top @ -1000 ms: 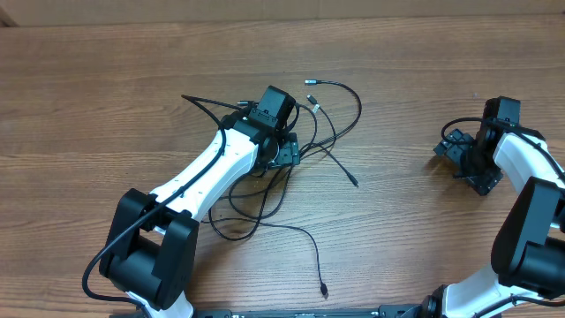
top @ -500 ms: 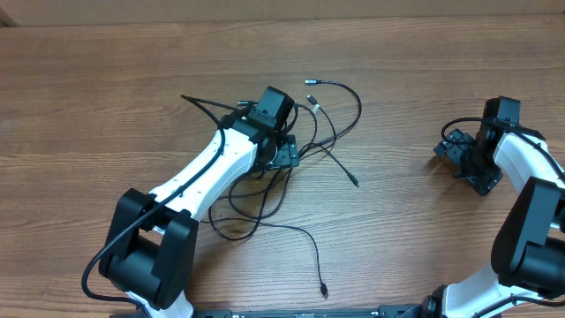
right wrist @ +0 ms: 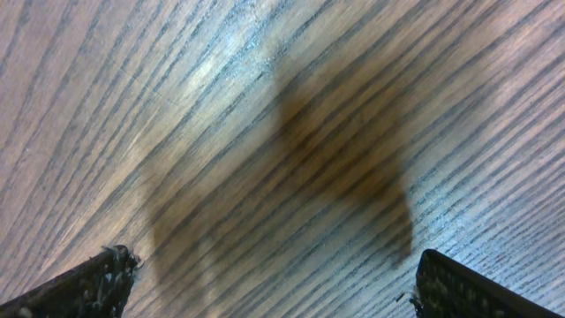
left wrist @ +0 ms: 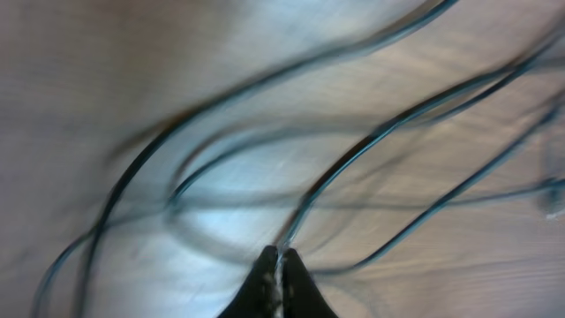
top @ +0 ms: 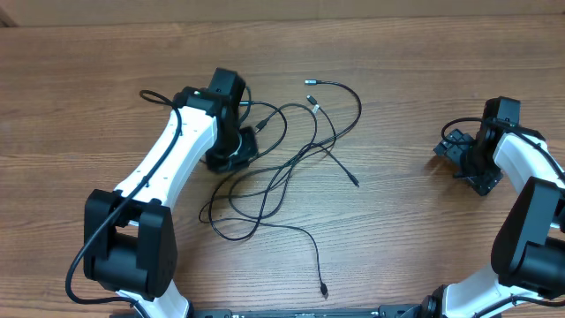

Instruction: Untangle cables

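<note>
We see the cables (top: 311,146) lying as a loose black tangle on the wooden table (top: 424,256), around the middle and nearer our left arm than our right. The left gripper (top: 234,152) is well above the tangle's left edge, and the loops spread away from it to the right and toward the near side of the table. Two silvery plug tips (top: 309,83) lie close together at the far side of the tangle, and a dark tip (top: 355,184) points out to the right. One long strand trails toward the near edge of the table and ends in another plug (top: 324,290), apart from the main loops. In the left wrist view, which is blurred, the left gripper (left wrist: 279,262) has its fingertips pressed together with no gap that we can make out. A single thin strand (left wrist: 353,163) passes behind them and curves up to the right. Other strands arc across the wood behind it, though we cannot tell which of them cross over or under. The right gripper (top: 459,155) sits at the right side of the table, well apart from the cables. In its own wrist view the right gripper (right wrist: 274,287) is spread wide. Its two fingers (right wrist: 88,283) stand at opposite lower corners, with only bare wood grain and a dark shadow between them, and it grips nothing.
</note>
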Tool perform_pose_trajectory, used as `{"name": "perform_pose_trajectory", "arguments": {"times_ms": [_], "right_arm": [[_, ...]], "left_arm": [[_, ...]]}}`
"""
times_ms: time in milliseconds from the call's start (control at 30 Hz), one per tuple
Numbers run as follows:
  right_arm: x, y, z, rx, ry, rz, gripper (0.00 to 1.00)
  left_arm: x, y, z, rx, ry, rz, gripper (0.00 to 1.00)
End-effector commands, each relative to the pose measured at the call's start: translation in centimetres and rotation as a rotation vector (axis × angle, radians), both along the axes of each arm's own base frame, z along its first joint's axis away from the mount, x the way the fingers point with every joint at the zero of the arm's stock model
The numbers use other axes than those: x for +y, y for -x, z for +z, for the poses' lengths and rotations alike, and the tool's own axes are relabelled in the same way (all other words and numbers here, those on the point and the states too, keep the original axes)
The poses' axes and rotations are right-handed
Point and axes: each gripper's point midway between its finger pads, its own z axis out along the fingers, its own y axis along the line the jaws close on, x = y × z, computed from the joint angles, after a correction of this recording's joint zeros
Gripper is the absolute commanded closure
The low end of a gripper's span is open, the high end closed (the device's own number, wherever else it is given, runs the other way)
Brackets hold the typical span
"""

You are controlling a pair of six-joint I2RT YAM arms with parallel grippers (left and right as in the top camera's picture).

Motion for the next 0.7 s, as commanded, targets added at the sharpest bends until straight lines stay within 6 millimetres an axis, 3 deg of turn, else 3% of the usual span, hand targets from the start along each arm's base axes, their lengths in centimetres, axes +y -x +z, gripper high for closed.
{"name": "perform_pose_trajectory", "arguments": {"times_ms": [0,33,100,133,200,267,467,533,567,667], "right_arm": [[0.0,0.0,-0.1,-0.001,-0.001,-0.008,0.0],[0.0,0.0,-0.1,-0.001,-0.001,-0.008,0.0],[0.0,0.0,-0.1,-0.001,-0.001,-0.008,0.0],[0.0,0.0,-0.1,-0.001,-0.002,-0.008,0.0],[0.0,0.0,-0.1,-0.001,-0.001,-0.008,0.0],[0.0,0.0,-0.1,-0.001,-0.001,-0.008,0.0],[0.0,0.0,-0.1,-0.001,-0.001,-0.008,0.0],[0.0,0.0,-0.1,-0.001,-0.001,-0.008,0.0],[0.0,0.0,-0.1,-0.001,-0.001,-0.008,0.0],[0.0,0.0,-0.1,-0.001,-0.001,-0.008,0.0]], "left_arm": [[2.5,1.6,0.5,0.043,-0.102,-0.03,0.84],[2.8,2.1,0.4,0.065,-0.114,-0.033,0.71],[2.9,2.7,0.3,0.089,-0.118,-0.033,0.56],[2.8,2.9,0.3,0.095,-0.115,-0.033,0.64],[2.4,2.9,0.4,0.099,-0.092,-0.024,0.89],[1.8,2.4,0.4,0.088,-0.063,0.015,0.96],[0.0,0.1,0.5,0.03,0.025,0.164,0.96],[0.1,0.5,0.5,0.051,0.019,0.196,0.96],[0.2,0.8,0.5,0.063,0.015,0.199,0.91],[0.4,1.7,0.5,0.095,0.001,0.179,0.63]]}}
